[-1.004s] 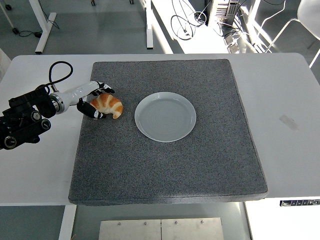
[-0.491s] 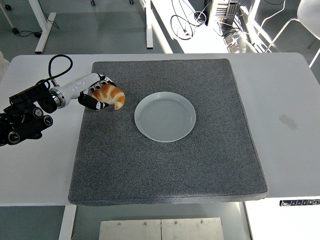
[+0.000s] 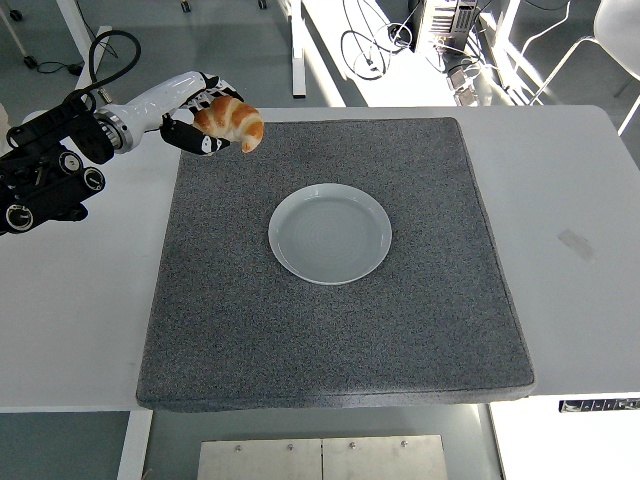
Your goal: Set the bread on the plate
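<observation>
Head view: your left hand [image 3: 205,110] has its fingers curled around the bread [image 3: 231,122], a croissant, gripped from the left side so most of the pastry sticks out toward the plate. The bread is in the air over the far-left corner of the grey mat [image 3: 330,340], clear of the surface. My read is that the side grip leaves the underside free, so it can be set down flat. The plate [image 3: 330,233] sits empty mid-mat, well apart from the bread, to its right and nearer you. The right hand is not in frame.

Against the earlier frames: a second ago the bread lay on the mat at its left edge with the hand wrapped around it; half a second ago it was just coming up. Now it's lifted and shows further up the frame, toward the far side. The plate hasn't shifted. The lift looks done; you've yet to carry it right and toward you to get over the plate.
</observation>
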`<state>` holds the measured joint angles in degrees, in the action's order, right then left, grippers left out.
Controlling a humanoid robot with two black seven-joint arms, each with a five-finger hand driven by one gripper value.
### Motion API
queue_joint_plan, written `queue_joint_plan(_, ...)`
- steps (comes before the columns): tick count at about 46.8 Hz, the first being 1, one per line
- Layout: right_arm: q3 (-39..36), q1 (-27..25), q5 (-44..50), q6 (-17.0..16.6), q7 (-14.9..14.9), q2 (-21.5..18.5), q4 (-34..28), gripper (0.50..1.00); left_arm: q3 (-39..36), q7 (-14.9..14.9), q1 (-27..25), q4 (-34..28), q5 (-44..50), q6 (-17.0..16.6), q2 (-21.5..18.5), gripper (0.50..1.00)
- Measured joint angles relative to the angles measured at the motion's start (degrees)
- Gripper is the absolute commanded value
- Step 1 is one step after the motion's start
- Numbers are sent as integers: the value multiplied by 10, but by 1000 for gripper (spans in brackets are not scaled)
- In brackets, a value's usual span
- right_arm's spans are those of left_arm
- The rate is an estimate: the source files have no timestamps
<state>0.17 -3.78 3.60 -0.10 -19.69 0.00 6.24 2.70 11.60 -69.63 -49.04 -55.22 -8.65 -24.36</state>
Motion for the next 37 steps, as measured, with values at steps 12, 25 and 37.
queue_joint_plan(12,0,0,0,0,0,0,0,1000,-6,2,-15,0,1,4,21,500)
queue_joint_plan(25,0,0,0,0,0,0,0,1000,-7,2,-29,1,3,11,87,500)
queue_joint_plan(37,0,0,0,0,0,0,0,1000,-37,1,-32,7,0,9,141,500)
